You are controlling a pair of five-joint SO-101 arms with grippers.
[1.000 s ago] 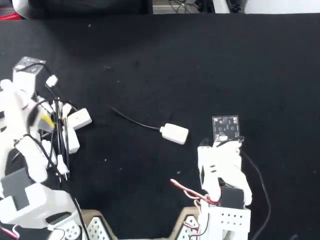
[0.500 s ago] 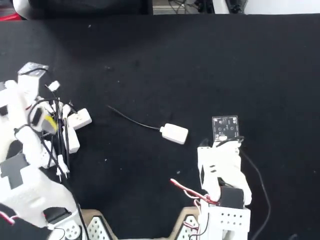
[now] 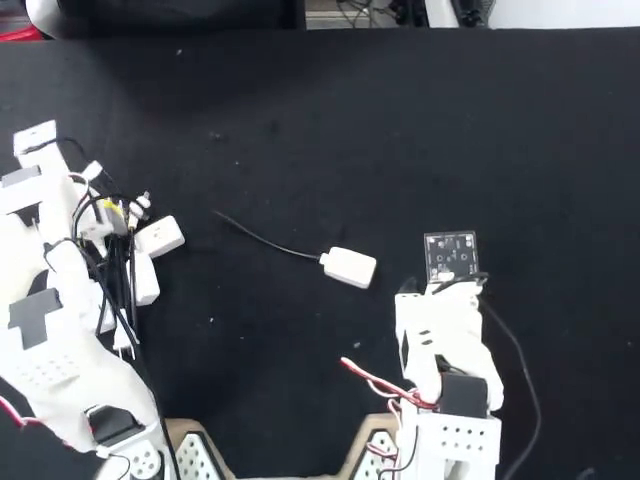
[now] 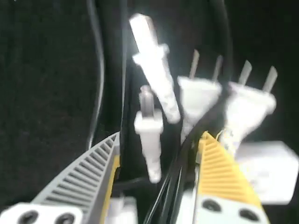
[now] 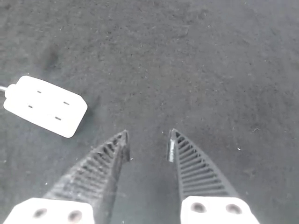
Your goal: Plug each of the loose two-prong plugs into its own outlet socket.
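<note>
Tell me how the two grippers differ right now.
The left gripper has black cords and white plugs between its fingers; the right gripper is open over bare table, holding nothing. The left gripper's fingers show yellow; the right gripper's are plain grey. Both have ribbed, tapering fingers.

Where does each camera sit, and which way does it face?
High view: fixed above, looking down on the black table; left arm and right arm at its near edge.
Left wrist view: on the left arm, facing along the left gripper, part open around plug cords, white plugs beyond.
Right wrist view: on the right arm, facing down past the open right gripper.
Shared: high and right wrist views show the white outlet block.
</note>
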